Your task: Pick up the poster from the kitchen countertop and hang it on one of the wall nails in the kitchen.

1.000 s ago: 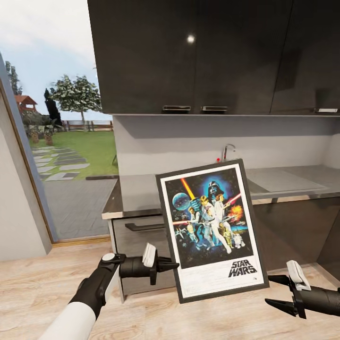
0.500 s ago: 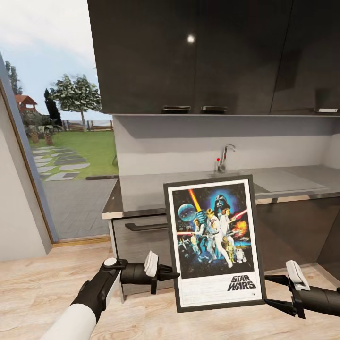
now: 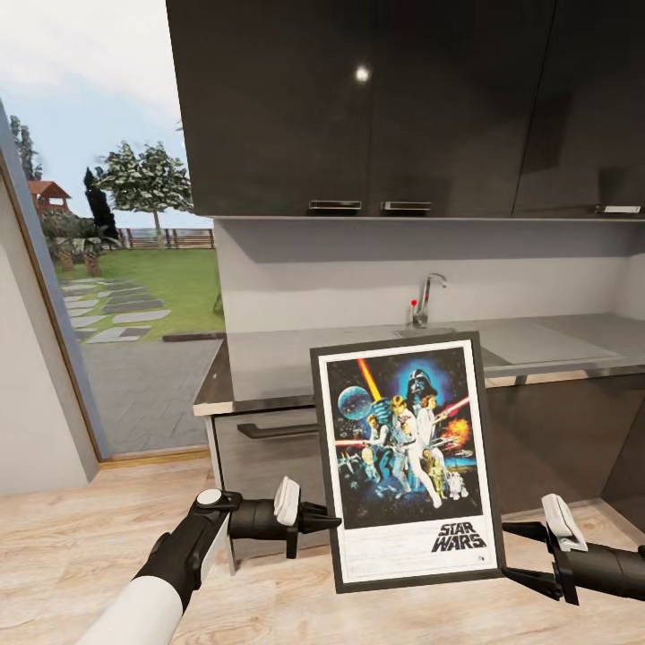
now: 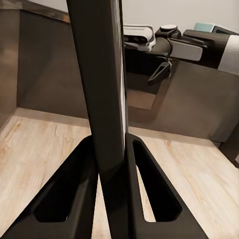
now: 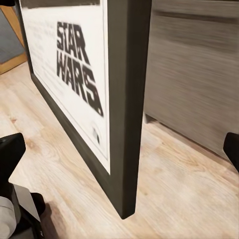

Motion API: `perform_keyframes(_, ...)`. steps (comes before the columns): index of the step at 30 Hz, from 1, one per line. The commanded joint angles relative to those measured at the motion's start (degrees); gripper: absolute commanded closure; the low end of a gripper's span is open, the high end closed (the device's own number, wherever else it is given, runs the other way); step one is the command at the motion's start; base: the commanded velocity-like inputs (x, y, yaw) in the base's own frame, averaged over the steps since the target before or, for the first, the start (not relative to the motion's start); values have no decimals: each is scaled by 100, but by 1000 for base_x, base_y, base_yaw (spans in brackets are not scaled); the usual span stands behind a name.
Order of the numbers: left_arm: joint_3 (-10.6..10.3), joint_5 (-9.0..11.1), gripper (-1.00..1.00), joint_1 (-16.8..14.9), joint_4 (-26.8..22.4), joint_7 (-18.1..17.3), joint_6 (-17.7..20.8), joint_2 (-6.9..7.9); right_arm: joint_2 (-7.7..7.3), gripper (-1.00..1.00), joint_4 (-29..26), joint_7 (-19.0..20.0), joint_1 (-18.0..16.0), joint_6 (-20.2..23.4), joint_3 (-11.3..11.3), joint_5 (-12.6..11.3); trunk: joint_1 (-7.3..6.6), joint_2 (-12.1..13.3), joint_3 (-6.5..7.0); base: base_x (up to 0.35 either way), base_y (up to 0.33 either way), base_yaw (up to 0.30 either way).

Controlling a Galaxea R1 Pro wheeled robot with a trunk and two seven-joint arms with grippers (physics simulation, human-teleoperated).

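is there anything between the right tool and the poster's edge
Nothing visible. The right tool is open at the poster's lower right edge, with only bare gap and floor between in the right wrist view. The left tool already grips the opposite edge.

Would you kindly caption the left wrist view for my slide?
Left end effector clamps the poster edge-on above the wooden floor.

Since a second ago the poster [image 3: 408, 461] has swung from a clear tilt toward 11 o'clock to nearly upright (and dropped slightly), uncovering the faucet [image 3: 426, 297]; the right gripper's [image 3: 528, 555] fingertips have stayed about where they were
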Motion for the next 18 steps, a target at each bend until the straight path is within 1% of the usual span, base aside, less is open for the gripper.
perform_keyframes(1, 8, -28, 100, -3, -6, -18, 1, -3, 1, -100, -2, 25, -4, 60, -6, 10, 0, -4, -7, 0, 0, 0)
perform_keyframes(18, -6, -19, 100, -3, -6, -30, 1, -36, 8, -100, -1, 18, -5, 60, -5, 12, 0, -4, -7, 0, 0, 0)
